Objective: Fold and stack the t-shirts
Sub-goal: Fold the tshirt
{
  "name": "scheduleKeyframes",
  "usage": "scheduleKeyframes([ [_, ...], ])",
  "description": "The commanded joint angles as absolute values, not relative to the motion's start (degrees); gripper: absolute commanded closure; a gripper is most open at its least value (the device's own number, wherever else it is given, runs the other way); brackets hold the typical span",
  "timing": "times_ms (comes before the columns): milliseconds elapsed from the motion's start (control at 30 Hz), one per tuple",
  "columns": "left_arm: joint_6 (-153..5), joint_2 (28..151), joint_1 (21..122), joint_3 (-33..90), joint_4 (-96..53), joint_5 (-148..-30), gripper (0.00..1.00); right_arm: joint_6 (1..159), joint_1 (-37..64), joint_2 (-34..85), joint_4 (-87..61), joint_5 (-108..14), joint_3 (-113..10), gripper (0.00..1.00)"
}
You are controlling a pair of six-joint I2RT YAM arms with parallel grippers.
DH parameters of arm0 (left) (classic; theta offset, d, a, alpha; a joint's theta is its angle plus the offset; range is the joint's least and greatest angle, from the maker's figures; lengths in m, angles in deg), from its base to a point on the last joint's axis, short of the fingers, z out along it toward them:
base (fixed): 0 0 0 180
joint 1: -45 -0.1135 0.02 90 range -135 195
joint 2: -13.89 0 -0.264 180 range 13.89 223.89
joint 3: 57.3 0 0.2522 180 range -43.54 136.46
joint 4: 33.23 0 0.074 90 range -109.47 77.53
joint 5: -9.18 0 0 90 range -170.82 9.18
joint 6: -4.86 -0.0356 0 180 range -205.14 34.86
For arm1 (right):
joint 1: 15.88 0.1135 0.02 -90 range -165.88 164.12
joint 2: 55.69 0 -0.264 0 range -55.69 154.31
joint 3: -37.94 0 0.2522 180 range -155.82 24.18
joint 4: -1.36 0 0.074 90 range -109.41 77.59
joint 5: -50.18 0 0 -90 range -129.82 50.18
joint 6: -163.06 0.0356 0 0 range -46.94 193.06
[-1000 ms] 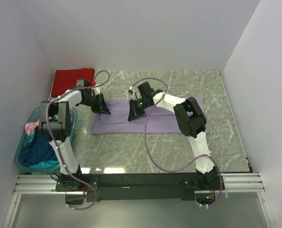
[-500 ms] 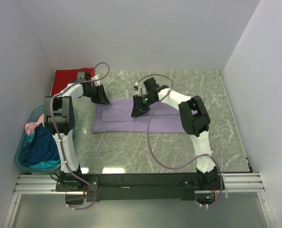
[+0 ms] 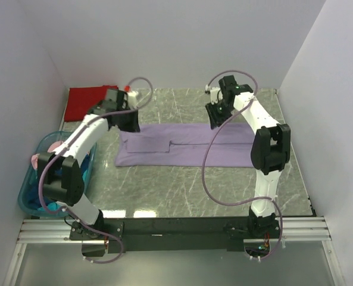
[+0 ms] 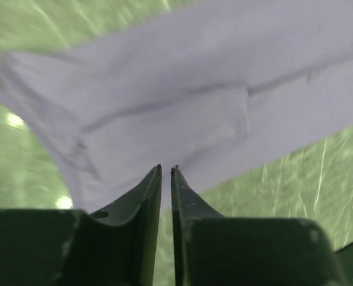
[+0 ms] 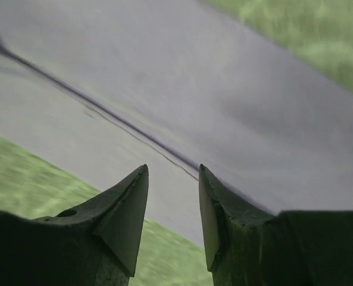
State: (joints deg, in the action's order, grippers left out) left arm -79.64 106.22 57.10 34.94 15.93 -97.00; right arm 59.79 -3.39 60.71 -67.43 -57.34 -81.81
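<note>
A light purple t-shirt (image 3: 182, 146) lies flat on the marble table as a long folded band; it also fills the left wrist view (image 4: 194, 89) and the right wrist view (image 5: 194, 89). A folded red t-shirt (image 3: 88, 100) rests at the back left corner. My left gripper (image 3: 130, 122) (image 4: 165, 168) hovers over the purple shirt's left end, its jaws a narrow slit apart with nothing between them. My right gripper (image 3: 215, 116) (image 5: 172, 168) hangs above the shirt's far edge, open and empty.
A translucent teal tub (image 3: 26, 205) stands at the left edge, holding a pink cloth (image 3: 36, 159) and darker clothes, partly hidden by my left arm. White walls close in the table on three sides. Bare marble lies in front of the purple shirt.
Both grippers have let go of the purple shirt and risen off it. The right arm swung to the back right and its jaws opened; the left gripper shifted slightly back.
</note>
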Motion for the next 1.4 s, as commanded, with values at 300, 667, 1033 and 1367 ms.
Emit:
scheduleKeyframes([
  [300, -76.97, 118.64, 63.99, 32.22, 21.13, -87.59, 0.99, 50.57, -2.52, 65.60, -67.78, -37.54, -69.61, 0.56],
  [667, -81.36, 133.22, 63.55, 38.19, 17.97, -80.99, 0.99, 50.83, -0.33, 67.63, -70.59, -40.69, -61.52, 0.60],
  [1033, -84.00, 152.14, 60.30, 83.09, 22.18, -80.28, 0.98, 55.84, 22.62, 52.34, -73.39, -71.59, -52.27, 0.60],
  [1367, -79.26, 130.89, 60.73, 61.00, 16.03, -91.43, 0.85, 55.48, 11.63, 49.16, -74.64, -65.14, -56.77, 0.60],
])
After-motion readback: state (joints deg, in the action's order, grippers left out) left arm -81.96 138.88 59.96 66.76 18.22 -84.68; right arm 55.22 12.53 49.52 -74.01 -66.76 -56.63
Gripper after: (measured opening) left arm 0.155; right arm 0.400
